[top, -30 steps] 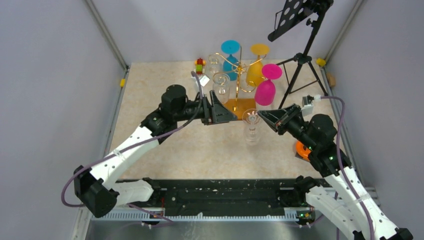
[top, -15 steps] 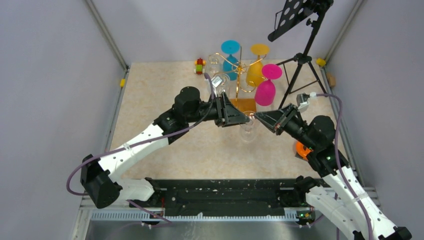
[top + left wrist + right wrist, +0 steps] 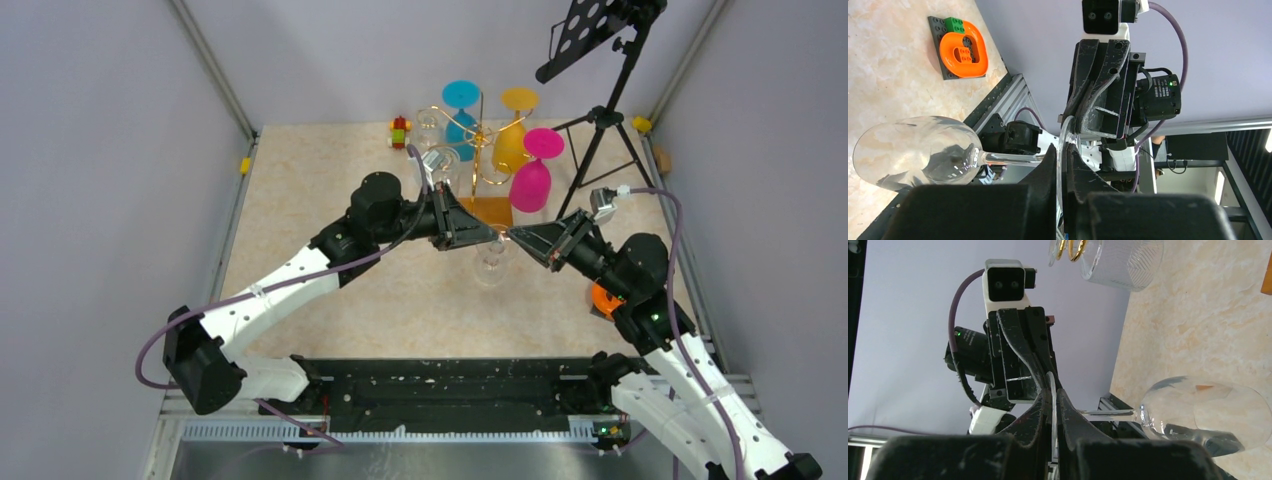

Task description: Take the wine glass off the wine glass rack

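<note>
A clear wine glass (image 3: 489,264) hangs bowl-down in the air in front of the wine glass rack (image 3: 481,150), free of its gold arms. My left gripper (image 3: 496,238) is shut on the edge of the glass's flat foot from the left. My right gripper (image 3: 511,237) is shut on the same foot from the right. In the left wrist view the bowl (image 3: 913,152) lies left, and the foot's rim sits between the fingers of the left gripper (image 3: 1062,156). In the right wrist view the right gripper (image 3: 1053,401) pinches the rim, with the bowl (image 3: 1208,412) at right.
Blue (image 3: 461,112), yellow (image 3: 513,138) and pink (image 3: 532,172) glasses hang upside down on the rack, above its wooden base (image 3: 488,211). A black tripod stand (image 3: 600,118) rises at the back right. An orange ring on a brick plate (image 3: 964,48) lies near the right arm. A small toy (image 3: 399,131) sits at the back.
My left gripper moved right to the glass and closed on its foot. The right gripper, still shut on the foot, shifted the glass slightly left.
</note>
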Robot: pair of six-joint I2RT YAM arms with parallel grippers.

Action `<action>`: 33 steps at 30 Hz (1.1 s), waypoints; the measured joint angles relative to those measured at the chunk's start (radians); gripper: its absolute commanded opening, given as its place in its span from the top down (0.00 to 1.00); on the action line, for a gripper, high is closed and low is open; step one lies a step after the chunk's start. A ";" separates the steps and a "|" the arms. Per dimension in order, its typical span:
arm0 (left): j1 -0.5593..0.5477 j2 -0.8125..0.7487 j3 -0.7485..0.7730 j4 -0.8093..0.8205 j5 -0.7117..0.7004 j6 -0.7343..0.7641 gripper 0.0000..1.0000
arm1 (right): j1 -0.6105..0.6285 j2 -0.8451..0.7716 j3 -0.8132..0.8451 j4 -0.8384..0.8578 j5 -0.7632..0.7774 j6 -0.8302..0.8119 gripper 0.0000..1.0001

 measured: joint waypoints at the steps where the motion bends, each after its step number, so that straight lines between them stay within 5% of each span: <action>1: 0.000 0.000 0.000 -0.001 0.000 0.000 1.00 | 0.000 0.000 0.000 -0.001 0.000 -0.001 0.80; 4: 0.000 0.000 0.000 -0.006 -0.004 0.003 1.00 | 0.000 0.000 0.000 0.000 -0.003 -0.005 0.36; 9: 0.000 0.000 0.010 -0.041 -0.019 0.011 1.00 | 0.005 -0.016 0.007 -0.016 0.016 -0.054 0.11; 16: 0.000 -0.041 0.045 -0.067 -0.060 0.007 1.00 | 0.005 -0.140 0.007 -0.067 0.128 -0.079 0.09; 23: 0.003 -0.141 0.084 -0.062 -0.093 -0.044 1.00 | 0.005 -0.188 -0.006 0.045 0.109 -0.134 0.39; 29: 0.009 -0.185 0.109 -0.092 -0.112 -0.089 1.00 | 0.005 -0.097 0.084 0.088 -0.105 -0.473 0.24; 33: 0.009 -0.186 0.115 -0.133 -0.109 -0.115 1.00 | 0.005 -0.050 0.087 0.211 -0.273 -0.649 0.22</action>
